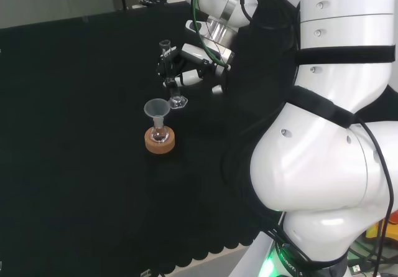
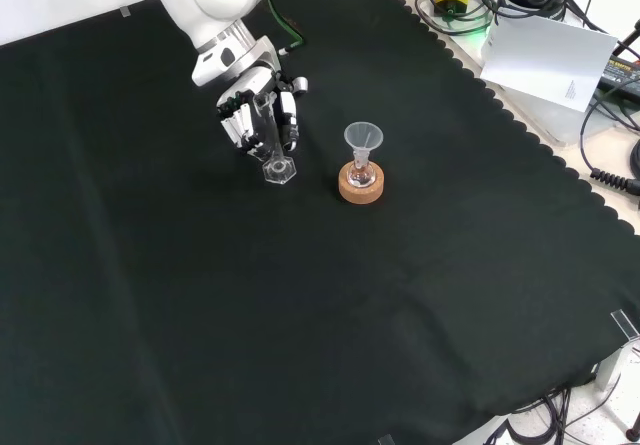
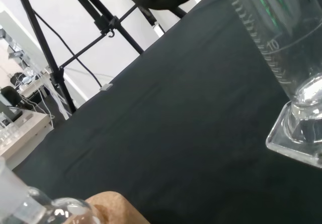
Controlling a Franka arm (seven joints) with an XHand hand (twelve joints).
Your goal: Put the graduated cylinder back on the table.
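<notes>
I see the hand [image 2: 255, 115] with its fingers curled round the graduated cylinder [image 2: 268, 135], which stands nearly upright with its hexagonal base at the black cloth [image 2: 200, 295]. Just right of it in the front view sits a small flask [image 2: 362, 173] with a funnel [image 2: 362, 137] on a cork ring [image 2: 361, 186].

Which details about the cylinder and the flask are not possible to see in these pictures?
- Graduated cylinder: whether its base rests on the cloth; too small in the front and head views.
- Cylinder's contents: clear glass, cannot tell.
- Flask on the cork ring: cut off by the wrist view's edge.
- Hand: its fingers partly hidden behind the cylinder.
</notes>
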